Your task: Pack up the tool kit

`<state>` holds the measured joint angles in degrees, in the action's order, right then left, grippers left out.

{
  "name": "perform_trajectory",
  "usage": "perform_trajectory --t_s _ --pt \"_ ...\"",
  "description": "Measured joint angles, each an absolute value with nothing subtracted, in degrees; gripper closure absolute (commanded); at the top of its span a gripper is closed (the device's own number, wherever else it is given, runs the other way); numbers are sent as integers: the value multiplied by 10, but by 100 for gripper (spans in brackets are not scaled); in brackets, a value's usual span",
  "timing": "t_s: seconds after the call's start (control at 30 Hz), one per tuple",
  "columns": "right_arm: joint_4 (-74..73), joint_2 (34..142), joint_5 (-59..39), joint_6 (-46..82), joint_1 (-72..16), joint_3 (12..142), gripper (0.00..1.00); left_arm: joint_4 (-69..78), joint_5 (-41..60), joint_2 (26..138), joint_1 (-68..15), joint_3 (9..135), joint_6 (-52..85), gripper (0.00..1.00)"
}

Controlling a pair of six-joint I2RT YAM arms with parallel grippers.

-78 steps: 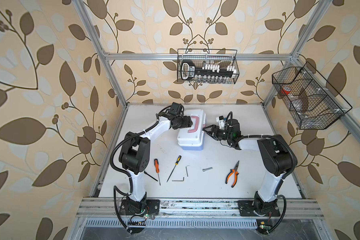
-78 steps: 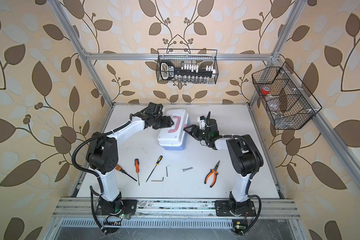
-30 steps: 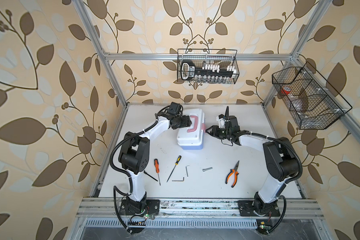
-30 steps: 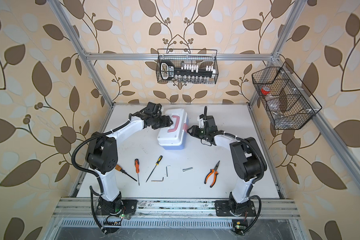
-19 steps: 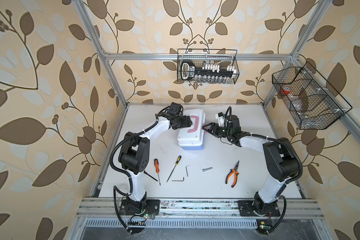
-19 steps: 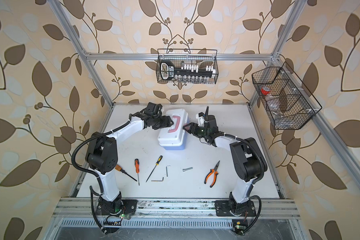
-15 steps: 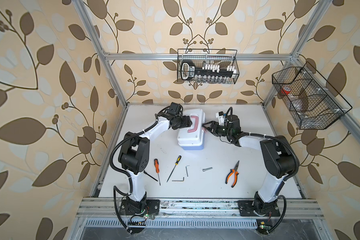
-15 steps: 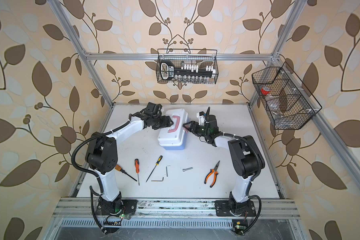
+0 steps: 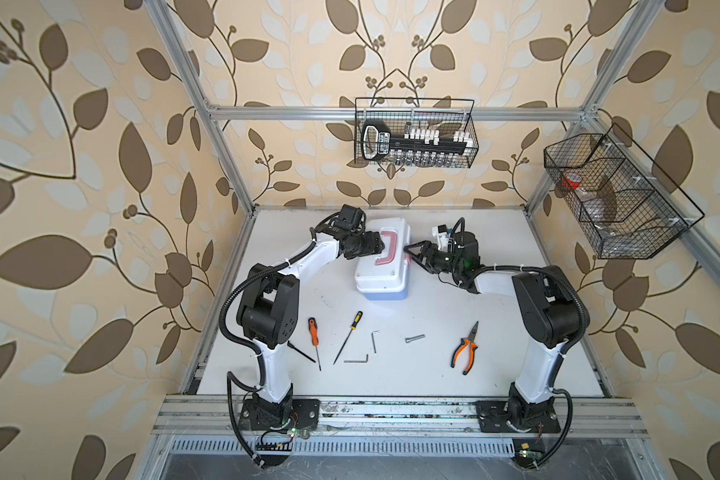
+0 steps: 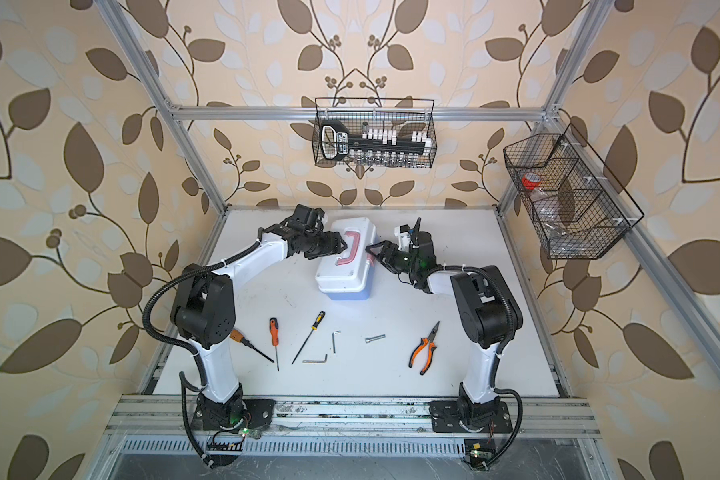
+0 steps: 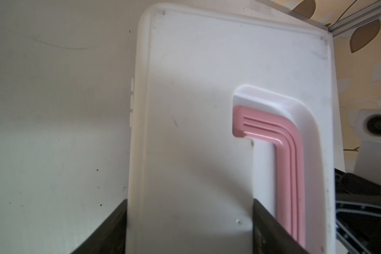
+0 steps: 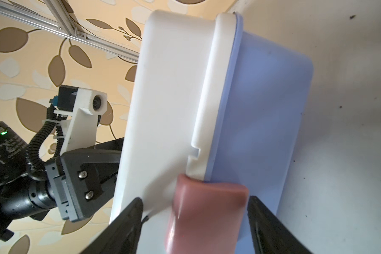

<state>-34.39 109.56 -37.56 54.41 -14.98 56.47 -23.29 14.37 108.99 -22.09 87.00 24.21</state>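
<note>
Bench point(image 9: 433, 374): white and scuffed, fenced by aluminium rails point(image 9: 391, 111) and leaf-patterned wallpaper point(image 9: 80, 166).
Front right: orange-black pliers point(image 9: 465, 348) lie flat, well apart from the other tools.
Front middle: bolt point(image 9: 415, 338) on its side. One hex key point(image 9: 375, 340) lies just left of it, and a second hex key point(image 9: 357, 360) lies nearer the front edge.
Front left: yellow-black screwdriver point(image 9: 348, 338) and orange screwdriver point(image 9: 314, 332) lie side by side. The third screwdriver point(image 10: 252, 345) lies beside the left arm's base, its tip near the orange one's shaft.
Tool kit point(image 9: 381, 274): stands toward the back middle of the bench, between the two hands. Its white lid point(image 11: 196, 110) sits down on the light blue base point(image 12: 262, 110), and the pink handle point(image 11: 295, 165) lies flat in its recess.
Left hand point(image 11: 189, 200): jaws set wide and clamped across the lid. One finger point(image 11: 117, 224) is against the lid's outer edge, the other against the wall of the handle recess.
Right hand point(image 12: 194, 198): jaws spread, straddling the pinkish-red latch point(image 12: 207, 215) on the kit's side. A gap shows on one side of the latch, and nothing is gripped.
Back wall: back basket point(image 9: 470, 124) of black wire hangs on the rail, holding a black socket holder point(image 9: 416, 143) with white clips.
Right wall: side basket point(image 9: 649, 232) of black mesh, with something red point(image 9: 571, 180) in one compartment.
</note>
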Motion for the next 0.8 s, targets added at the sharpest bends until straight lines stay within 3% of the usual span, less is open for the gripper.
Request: perform_trajectory --t_s 0.23,0.5,0.8 --pt "-354 1097 -375 555 -150 564 28 -233 144 1090 -221 870 242 52" --pt "-375 1105 -375 575 -150 554 24 -233 143 1090 -221 870 242 52" --pt "-464 1128 -376 633 -149 515 29 -233 144 1090 -221 870 242 52"
